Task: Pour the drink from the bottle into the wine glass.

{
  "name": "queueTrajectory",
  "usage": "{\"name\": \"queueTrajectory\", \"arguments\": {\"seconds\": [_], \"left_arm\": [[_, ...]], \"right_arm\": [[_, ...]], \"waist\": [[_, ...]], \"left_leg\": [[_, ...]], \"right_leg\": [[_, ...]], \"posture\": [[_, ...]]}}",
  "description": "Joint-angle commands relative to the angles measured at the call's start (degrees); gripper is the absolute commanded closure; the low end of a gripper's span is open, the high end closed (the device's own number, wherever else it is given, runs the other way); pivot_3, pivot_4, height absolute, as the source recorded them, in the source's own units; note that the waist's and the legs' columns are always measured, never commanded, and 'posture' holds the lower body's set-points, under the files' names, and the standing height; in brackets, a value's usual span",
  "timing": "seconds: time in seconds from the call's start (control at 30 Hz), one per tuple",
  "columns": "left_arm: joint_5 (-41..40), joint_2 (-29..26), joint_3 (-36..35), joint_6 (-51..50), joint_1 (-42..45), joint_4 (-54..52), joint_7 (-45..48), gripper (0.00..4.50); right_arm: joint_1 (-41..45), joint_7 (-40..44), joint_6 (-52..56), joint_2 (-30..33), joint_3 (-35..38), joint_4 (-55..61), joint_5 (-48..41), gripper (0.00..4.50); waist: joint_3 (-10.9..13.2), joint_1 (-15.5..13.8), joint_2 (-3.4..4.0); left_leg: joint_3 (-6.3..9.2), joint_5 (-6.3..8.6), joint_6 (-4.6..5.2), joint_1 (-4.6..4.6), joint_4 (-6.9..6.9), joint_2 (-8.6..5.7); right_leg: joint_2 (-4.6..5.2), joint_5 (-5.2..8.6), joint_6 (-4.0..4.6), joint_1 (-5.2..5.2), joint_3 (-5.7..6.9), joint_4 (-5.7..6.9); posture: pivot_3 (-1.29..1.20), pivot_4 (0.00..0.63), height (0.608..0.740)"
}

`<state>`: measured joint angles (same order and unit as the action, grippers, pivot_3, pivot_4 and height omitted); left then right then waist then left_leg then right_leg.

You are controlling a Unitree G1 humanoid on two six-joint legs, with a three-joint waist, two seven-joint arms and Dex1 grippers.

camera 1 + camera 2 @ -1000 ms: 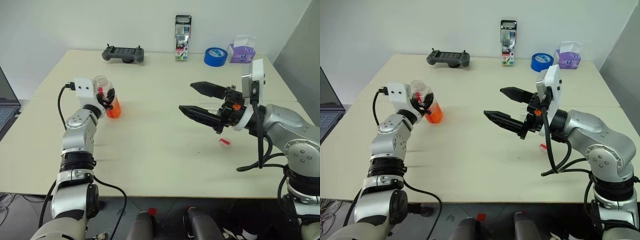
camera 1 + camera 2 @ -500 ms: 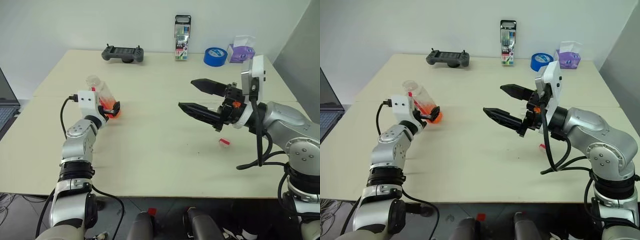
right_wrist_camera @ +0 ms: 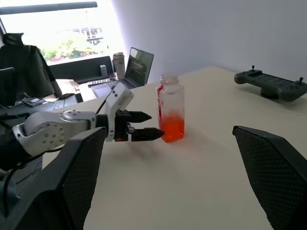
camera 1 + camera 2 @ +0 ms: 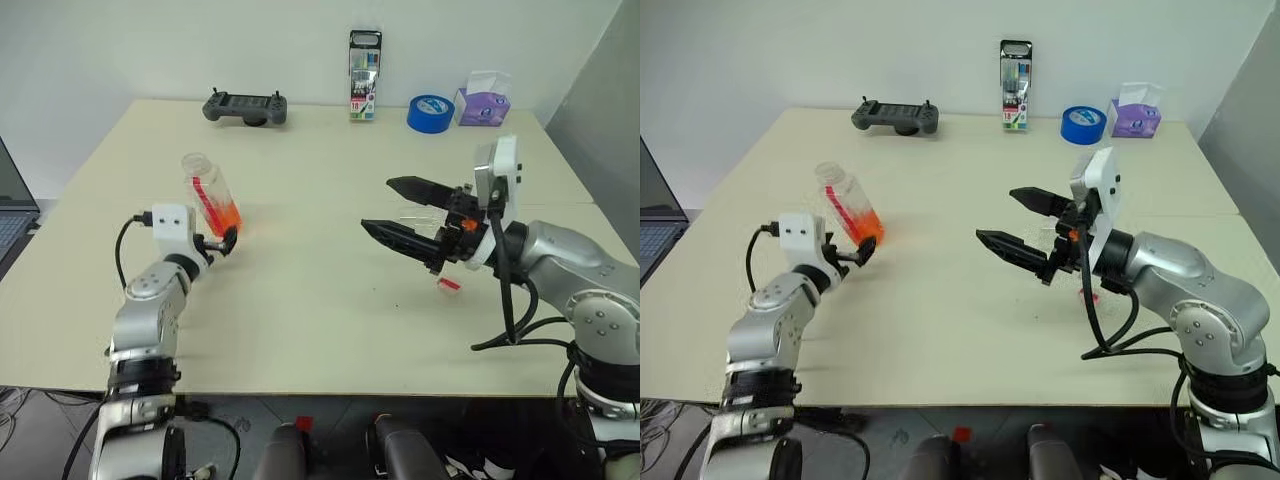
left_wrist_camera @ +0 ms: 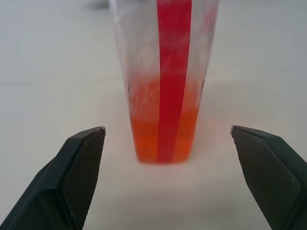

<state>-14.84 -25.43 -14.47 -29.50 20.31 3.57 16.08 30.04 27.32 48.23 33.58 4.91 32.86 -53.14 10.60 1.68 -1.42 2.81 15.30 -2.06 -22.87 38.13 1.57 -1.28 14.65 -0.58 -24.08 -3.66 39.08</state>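
The bottle [image 4: 210, 193] stands on the table [image 4: 300, 300], on its left half, and the left gripper [image 4: 222, 243] sits just in front of it with both fingers spread wide and clear of the plastic, so nothing is grasped there. In the right wrist view the bottle is upright with its mouth uncapped, and a small red-and-white cap [image 4: 450, 284] lies on the table near the right arm. Over on the right, the right gripper [image 4: 400, 213] hovers above the table, jaws fully apart and empty. My read is that the bottle is set down to be re-gripped for pouring. The drink [image 5: 163, 139] is a translucent orange-red pool filling only the lowest part, and a red label strip [image 5: 172, 57] runs up the clear wall. I cannot pick out the wine glass with any certainty.
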Motion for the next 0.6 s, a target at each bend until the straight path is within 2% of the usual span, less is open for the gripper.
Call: {"name": "queueTrajectory", "arguments": {"seconds": [0.03, 0.1, 0.17, 0.23, 0.3, 0.43, 0.5, 0.6], "left_arm": [[-1.21, -3.45, 1.36, -4.84, -5.49, -11.03, 3.80, 0.02], [-2.00, -7.09, 5.08, -5.54, -8.64, -15.86, 10.34, 0.02], [-6.36, -8.98, 6.70, -6.53, -8.88, -20.32, 16.74, 0.02], [-11.71, -10.24, 7.73, -7.74, -6.61, -23.70, 23.27, 0.02], [-13.30, -11.68, 9.62, -6.84, -3.00, -23.89, 28.43, 0.02], [-14.49, -12.21, 11.57, -5.83, 1.90, -21.54, 33.07, 0.02], [-16.09, -11.72, 11.89, -6.34, 4.37, -20.55, 35.13, 0.02], [-16.54, -10.99, 12.39, -5.79, 6.18, -19.38, 36.25, 0.02]], "right_arm": [[-3.86, -2.68, 0.06, 1.89, 0.92, 4.55, 2.52, 0.00], [-7.26, -1.85, -1.65, 5.18, -1.28, 5.63, 8.37, 0.00], [-9.55, -1.44, -4.73, 9.47, -4.17, 4.59, 16.56, 0.00], [-11.07, -1.09, -9.55, 14.63, -7.96, 1.15, 26.88, 0.00], [-11.31, -1.12, -14.55, 18.89, -11.79, -4.17, 36.63, 0.00], [-10.58, -0.06, -23.36, 21.49, -14.94, -12.50, 47.46, 0.00], [-9.14, -0.10, -30.78, 23.57, -18.35, -18.87, 56.39, 0.00], [-6.81, 0.71, -36.00, 22.71, -20.59, -26.42, 62.17, 0.00]], "waist": [[0.00, 0.02, 0.00], [0.00, 0.06, -0.01], [0.00, -0.20, 0.00], [0.00, -0.42, 0.00], [-0.01, -0.42, -0.02], [-0.02, 0.16, -0.03], [-0.02, 0.32, -0.03], [-0.02, 0.39, -0.03]], "left_leg": [[-0.01, 0.00, 0.00, 0.01, 0.00, 0.00], [-0.01, -0.01, -0.01, 0.02, 0.00, -0.01], [-0.04, -0.03, -0.05, 0.06, 0.00, -0.05], [-0.05, -0.14, -0.22, 0.03, 0.00, -0.12], [-0.15, -0.20, -0.21, 0.09, 0.02, -0.20], [-0.49, -0.21, -0.17, 0.23, -0.11, -0.21], [-0.60, -0.20, -0.17, 0.21, -0.13, -0.14], [-0.70, -0.20, -0.16, 0.24, -0.14, -0.11]], "right_leg": [[0.00, 0.00, 0.00, 0.00, 0.00, 0.00], [-0.02, 0.01, 0.00, 0.00, 0.00, 0.01], [-0.02, 0.03, -0.01, 0.03, 0.00, 0.00], [-0.02, 0.19, -0.28, 0.03, 0.05, -0.07], [-0.03, 0.19, -0.31, 0.07, 0.08, -0.07], [-0.16, 0.19, -0.33, 0.06, -0.15, -0.08], [-0.31, 0.19, -0.32, 0.00, -0.29, -0.09], [-0.45, 0.19, -0.32, -0.06, -0.37, -0.08]], "posture": [[0.00, 0.150, 0.740], [0.00, 0.150, 0.740], [0.00, 0.150, 0.740], [0.00, 0.150, 0.740], [0.00, 0.150, 0.740], [0.00, 0.150, 0.740], [0.00, 0.150, 0.740], [0.00, 0.150, 0.740]]}}
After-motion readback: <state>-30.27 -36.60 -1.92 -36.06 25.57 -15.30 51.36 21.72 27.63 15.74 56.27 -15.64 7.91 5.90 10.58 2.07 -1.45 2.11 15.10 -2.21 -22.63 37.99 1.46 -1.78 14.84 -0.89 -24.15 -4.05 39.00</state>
